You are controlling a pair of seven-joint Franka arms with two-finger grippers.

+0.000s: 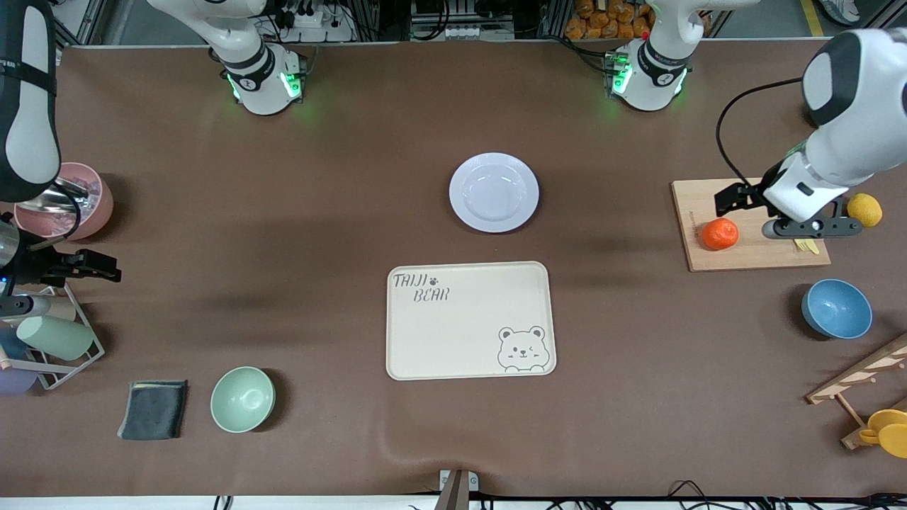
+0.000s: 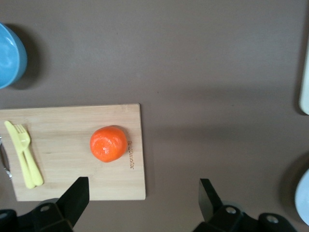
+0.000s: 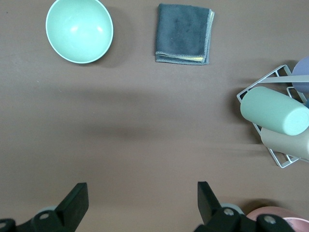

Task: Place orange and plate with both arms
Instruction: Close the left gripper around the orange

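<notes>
Front view shows nothing is placed yet: the orange [image 1: 719,234] lies on the board [image 1: 751,255], the plate [image 1: 494,192] near the tray [image 1: 470,320]. Left gripper [image 2: 140,195] hangs above the orange, fingers apart, not touching. Right gripper [image 3: 140,195] waits with fingers apart, 0 objects between them.

Bright, even overhead light; the counter [image 1: 283,212] carries soft, blurred arm shadows. The plate [image 1: 494,192] shows mild glare, and every view is sharp.
</notes>
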